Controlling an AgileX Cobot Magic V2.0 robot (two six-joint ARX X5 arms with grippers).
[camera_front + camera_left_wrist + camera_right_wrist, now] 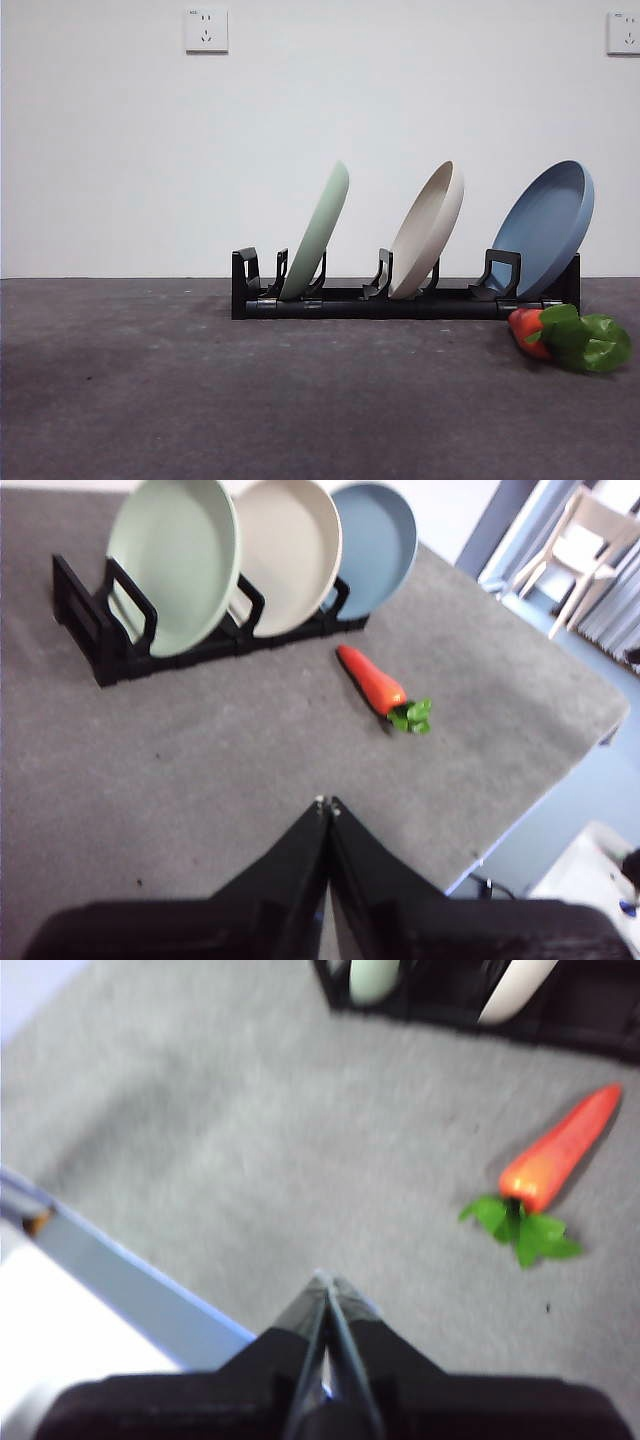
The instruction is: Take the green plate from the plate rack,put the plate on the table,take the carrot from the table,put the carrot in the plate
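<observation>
Fingertips pressed together, the left gripper (327, 804) and right gripper (326, 1280) are hovering empty while the green plate (318, 232) is leaning in the plate rack's (400, 300) end slot, risking catching the beige plate (428, 231) if lifted crookedly.

The left arm's black two-jawed tool (327, 804) hangs above the dark grey matte surface (200, 780) with its jaws pressed together, tips meeting, gripping nothing. The right arm's black tool (325, 1280) is likewise raised, jaws closed tip to tip and empty.
</observation>
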